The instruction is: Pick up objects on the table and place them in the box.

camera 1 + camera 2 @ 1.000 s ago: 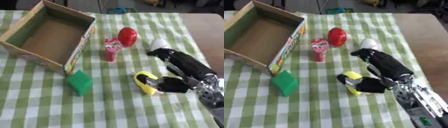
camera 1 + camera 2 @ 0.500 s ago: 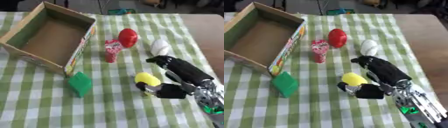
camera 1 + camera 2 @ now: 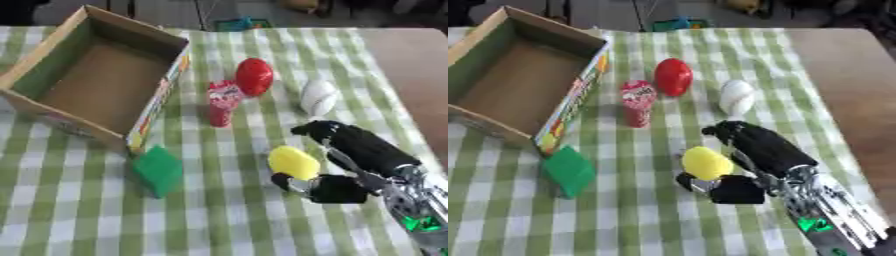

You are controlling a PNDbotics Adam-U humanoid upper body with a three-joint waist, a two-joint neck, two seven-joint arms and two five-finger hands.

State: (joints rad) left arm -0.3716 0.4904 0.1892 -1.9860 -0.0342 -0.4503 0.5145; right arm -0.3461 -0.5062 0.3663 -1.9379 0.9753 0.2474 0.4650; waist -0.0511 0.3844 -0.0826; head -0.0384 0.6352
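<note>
My right hand (image 3: 350, 187) reaches in from the lower right and is open beside a yellow rounded object (image 3: 293, 162). Its thumb lies against the object's near side and its black fingers (image 3: 350, 142) run along the far right side. A brown cardboard box (image 3: 52, 60) stands open and empty at the upper left. On the checked cloth lie a red ball (image 3: 255, 76), a red-and-pink packet (image 3: 221, 102) standing upright, a white ball (image 3: 318, 97) and a green block (image 3: 158, 169). My left hand shows in neither view.
The green-and-white checked cloth (image 3: 219, 220) covers most of the table; bare brown tabletop (image 3: 411, 75) shows at the right. The green block lies close to the box's near corner. Dark clutter sits beyond the far edge.
My right hand has come down closer to the table. The yellow object has stayed near its spot and now shows rounder and less covered.
</note>
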